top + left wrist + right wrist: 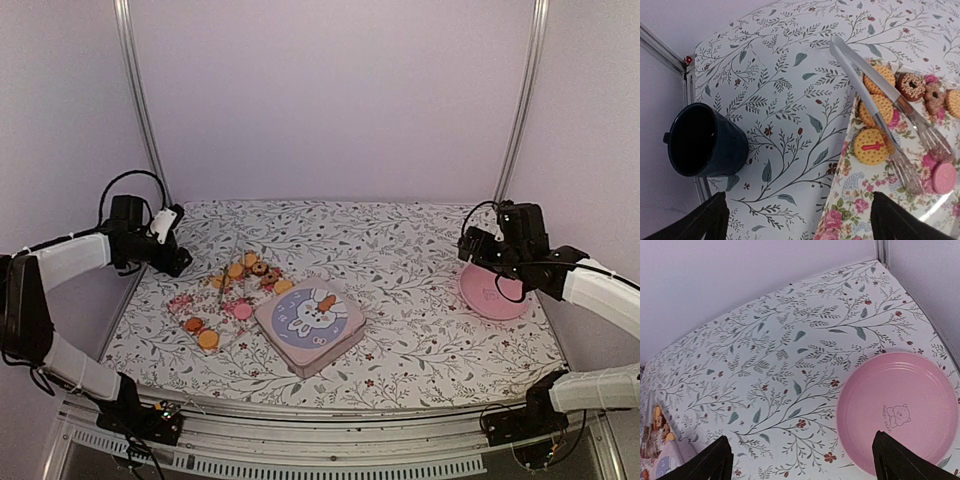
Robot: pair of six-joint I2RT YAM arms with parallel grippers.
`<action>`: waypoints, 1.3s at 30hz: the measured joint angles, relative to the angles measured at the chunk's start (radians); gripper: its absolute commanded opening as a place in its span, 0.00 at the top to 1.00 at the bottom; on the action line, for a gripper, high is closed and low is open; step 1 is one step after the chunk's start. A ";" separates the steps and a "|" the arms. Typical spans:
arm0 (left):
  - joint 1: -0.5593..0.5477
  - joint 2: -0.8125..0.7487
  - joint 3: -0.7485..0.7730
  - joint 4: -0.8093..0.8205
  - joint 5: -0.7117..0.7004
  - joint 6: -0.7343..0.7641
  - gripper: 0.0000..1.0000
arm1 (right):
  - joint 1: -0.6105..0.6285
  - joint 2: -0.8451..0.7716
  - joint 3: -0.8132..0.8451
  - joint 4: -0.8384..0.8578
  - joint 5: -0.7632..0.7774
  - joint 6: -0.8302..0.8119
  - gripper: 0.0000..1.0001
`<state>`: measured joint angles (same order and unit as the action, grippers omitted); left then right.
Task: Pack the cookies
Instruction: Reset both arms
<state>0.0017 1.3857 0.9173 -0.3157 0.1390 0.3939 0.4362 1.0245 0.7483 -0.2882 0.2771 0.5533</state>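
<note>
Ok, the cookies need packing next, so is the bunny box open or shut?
Shut: in the top view the bunny box has its printed top sitting flat across it, and none of its inside shows.

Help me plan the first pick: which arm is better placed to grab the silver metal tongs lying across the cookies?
Likely left. The left gripper, open, hangs beside the floral tray where the silver metal tongs lie over the round tan cookies; the right gripper, also open, hangs by the pink round plate.
</note>
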 measured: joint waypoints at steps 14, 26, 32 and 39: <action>0.114 0.164 -0.217 0.565 0.150 -0.196 0.01 | -0.286 0.346 -0.150 0.393 0.270 -0.293 0.01; 0.129 0.120 -0.467 1.080 0.216 -0.317 0.01 | -0.338 0.372 -0.413 1.043 0.243 -0.493 0.01; 0.106 0.152 -0.454 1.166 0.189 -0.351 0.01 | -0.343 0.484 -0.391 1.231 0.108 -0.547 0.01; 0.066 0.159 -0.762 1.565 0.145 -0.339 0.00 | -0.359 0.499 -0.567 1.546 -0.074 -0.608 0.01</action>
<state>0.0677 1.5448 0.1551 1.2495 0.2836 0.0547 0.0772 1.5230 0.1810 1.2575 0.2028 -0.0544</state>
